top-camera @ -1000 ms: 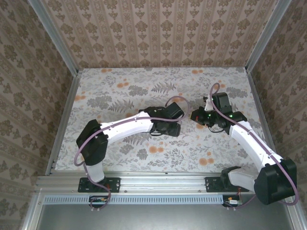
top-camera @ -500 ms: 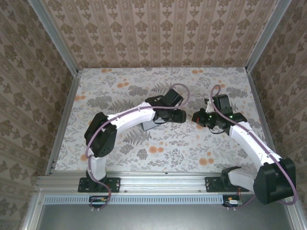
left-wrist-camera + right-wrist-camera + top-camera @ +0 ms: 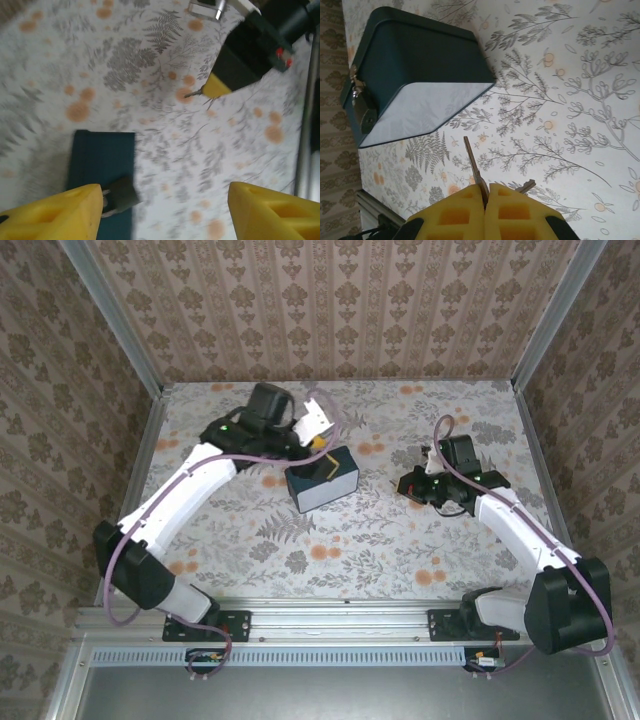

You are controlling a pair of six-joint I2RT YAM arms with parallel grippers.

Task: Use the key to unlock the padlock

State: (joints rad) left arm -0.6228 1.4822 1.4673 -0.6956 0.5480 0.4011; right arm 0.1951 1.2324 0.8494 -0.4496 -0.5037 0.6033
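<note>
The floral-print table carries a dark blue rectangular box near its middle. The left gripper hangs above the table just beside the box, its yellow pads spread wide with nothing between them. The right gripper is off to the box's right, apart from it, its pads pressed together on the key, whose blade points toward the box. The small dark padlock sits on the box's top.
</note>
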